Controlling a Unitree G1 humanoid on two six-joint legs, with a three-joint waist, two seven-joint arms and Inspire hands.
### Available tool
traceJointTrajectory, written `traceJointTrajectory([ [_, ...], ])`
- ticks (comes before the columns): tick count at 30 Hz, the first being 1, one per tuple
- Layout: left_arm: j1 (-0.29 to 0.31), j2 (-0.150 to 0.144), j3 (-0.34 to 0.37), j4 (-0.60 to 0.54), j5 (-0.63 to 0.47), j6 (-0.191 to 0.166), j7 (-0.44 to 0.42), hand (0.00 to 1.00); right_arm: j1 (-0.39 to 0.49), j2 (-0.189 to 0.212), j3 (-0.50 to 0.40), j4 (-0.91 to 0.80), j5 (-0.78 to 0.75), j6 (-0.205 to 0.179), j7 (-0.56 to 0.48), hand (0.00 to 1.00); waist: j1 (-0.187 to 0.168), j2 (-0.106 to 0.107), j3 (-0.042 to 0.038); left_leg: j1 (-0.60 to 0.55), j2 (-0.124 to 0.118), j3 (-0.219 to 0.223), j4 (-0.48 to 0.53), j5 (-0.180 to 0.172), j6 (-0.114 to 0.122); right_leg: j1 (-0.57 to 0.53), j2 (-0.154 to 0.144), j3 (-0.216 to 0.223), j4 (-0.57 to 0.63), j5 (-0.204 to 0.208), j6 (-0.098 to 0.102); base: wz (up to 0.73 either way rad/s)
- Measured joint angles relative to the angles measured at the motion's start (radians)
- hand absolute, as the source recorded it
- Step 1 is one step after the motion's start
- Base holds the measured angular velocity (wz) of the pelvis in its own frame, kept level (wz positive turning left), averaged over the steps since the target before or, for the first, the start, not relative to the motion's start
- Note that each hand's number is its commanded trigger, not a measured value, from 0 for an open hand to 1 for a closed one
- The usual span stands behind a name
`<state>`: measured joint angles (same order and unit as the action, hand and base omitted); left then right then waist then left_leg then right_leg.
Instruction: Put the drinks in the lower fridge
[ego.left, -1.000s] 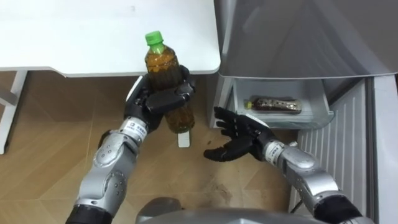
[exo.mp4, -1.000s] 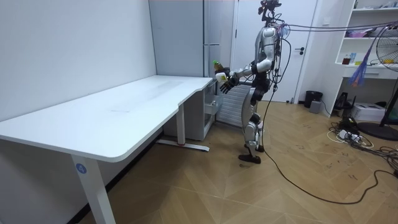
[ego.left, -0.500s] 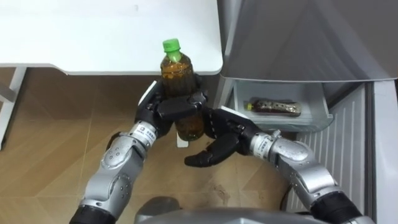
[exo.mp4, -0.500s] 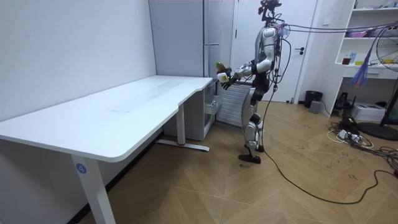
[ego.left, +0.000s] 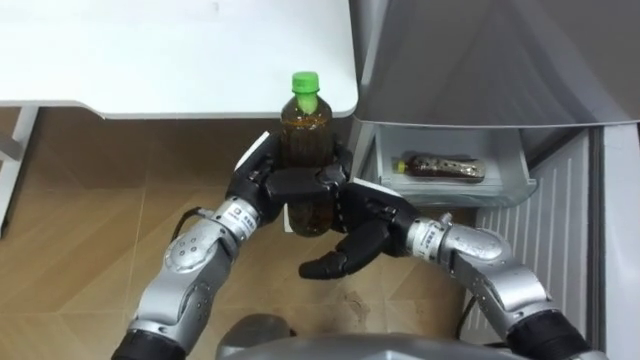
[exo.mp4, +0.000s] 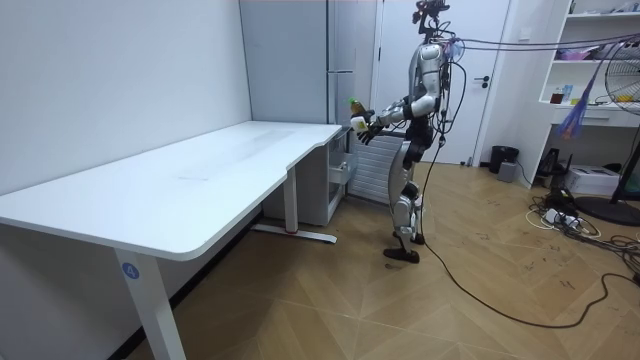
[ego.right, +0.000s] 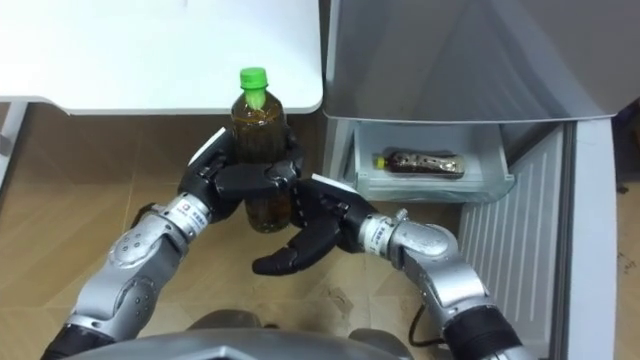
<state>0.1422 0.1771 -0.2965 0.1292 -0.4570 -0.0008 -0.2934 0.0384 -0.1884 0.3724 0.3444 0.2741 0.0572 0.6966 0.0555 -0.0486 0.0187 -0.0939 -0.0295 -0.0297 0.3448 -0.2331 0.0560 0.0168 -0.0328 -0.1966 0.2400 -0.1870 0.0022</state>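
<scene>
Left hand (ego.left: 275, 186) clamps the bottle (ego.left: 305, 125) upright; right hand (ego.left: 365, 228) sits slack just right of it. Let go early and you drop it.

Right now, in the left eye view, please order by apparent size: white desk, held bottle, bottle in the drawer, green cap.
1. white desk
2. held tea bottle, enlarged by nearness to the camera
3. lying bottle in the fridge drawer
4. green cap
</scene>
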Motion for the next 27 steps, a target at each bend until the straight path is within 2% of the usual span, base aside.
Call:
traceJointTrajectory([
  [5,0.0,0.005,-0.014,-0.001,0.001,0.0,0.0,1.0,0.003,-0.005,0.0,0.001,0.009,0.006,0.005,0.0,-0.004,0.001,-0.0009,0.002,0.001,0.003,-0.002,0.0,0.0,-0.001,0.0,0.002,0.0,0.0,0.0,0.0],
  [9,0.0,0.025,-0.026,-0.006,-0.001,0.0,0.0,1.0,0.004,-0.007,0.011,0.005,0.022,0.009,0.005,0.0,-0.015,0.003,-0.0015,0.005,0.001,0.004,-0.002,0.0,0.0,0.002,0.0,0.005,0.0,0.0,0.0,0.0],
  [10,0.0,0.03,-0.027,-0.01,-0.001,0.0,0.0,1.0,0.004,-0.007,0.016,0.009,0.039,0.009,0.005,0.07,-0.02,0.003,-0.0014,0.005,0.001,0.004,-0.002,0.0,0.0,0.003,0.0,0.005,0.0,0.0,0.0,0.0],
  [11,0.0,0.034,-0.028,-0.012,-0.001,0.0,0.0,1.0,0.004,-0.007,0.018,0.011,0.045,0.009,0.005,0.19,-0.023,0.004,-0.0013,0.007,0.001,0.005,-0.003,0.0,0.0,0.003,0.0,0.005,0.0,0.0,0.0,-0.04],
  [12,0.0,0.034,-0.029,-0.013,-0.001,0.0,0.0,1.0,0.004,-0.008,0.019,0.011,0.047,0.009,0.005,0.53,-0.023,0.004,-0.0013,0.008,0.001,0.007,-0.004,0.0,0.0,0.004,0.0,0.005,0.0,0.0,0.0,-0.08],
  [13,0.0,0.035,-0.031,-0.013,-0.001,0.0,0.0,1.0,0.004,-0.01,0.02,0.012,0.05,0.009,0.005,0.53,-0.024,0.006,-0.0009,0.011,0.001,0.011,-0.007,0.0,0.0,0.005,0.0,0.008,0.0,0.0,0.0,-0.09],
  [14,0.0,0.036,-0.033,-0.013,-0.001,0.0,0.0,1.0,0.004,-0.011,0.022,0.016,0.058,0.009,0.005,0.85,-0.025,0.008,-0.0005,0.014,0.002,0.013,-0.008,0.0,0.0,0.006,0.0,0.009,0.0,0.0,0.0,-0.07],
  [16,0.0,0.037,-0.04,-0.013,-0.001,0.0,0.0,1.0,0.004,-0.015,0.025,0.027,0.082,0.009,0.005,0.99,-0.029,0.011,-0.0008,0.017,0.002,0.013,-0.009,0.0,0.0,0.01,0.0,0.009,0.0,0.0,0.0,0.0],
  [22,0.0,0.044,-0.071,-0.022,0.001,0.0,-0.022,1.0,0.009,-0.031,0.036,0.037,0.148,0.032,-0.013,1.0,-0.024,0.018,-0.0007,0.02,0.002,0.014,-0.012,0.0,0.0,0.012,0.001,0.019,0.0,0.0,0.0,-0.02],
  [27,0.0,0.053,-0.087,-0.033,-0.001,0.0,-0.066,1.0,0.014,-0.038,0.05,0.036,0.166,0.032,-0.026,1.0,-0.023,0.017,-0.0014,0.021,0.001,0.015,-0.012,0.0,0.0,0.012,0.0,0.019,0.0,0.0,0.0,0.0],
])
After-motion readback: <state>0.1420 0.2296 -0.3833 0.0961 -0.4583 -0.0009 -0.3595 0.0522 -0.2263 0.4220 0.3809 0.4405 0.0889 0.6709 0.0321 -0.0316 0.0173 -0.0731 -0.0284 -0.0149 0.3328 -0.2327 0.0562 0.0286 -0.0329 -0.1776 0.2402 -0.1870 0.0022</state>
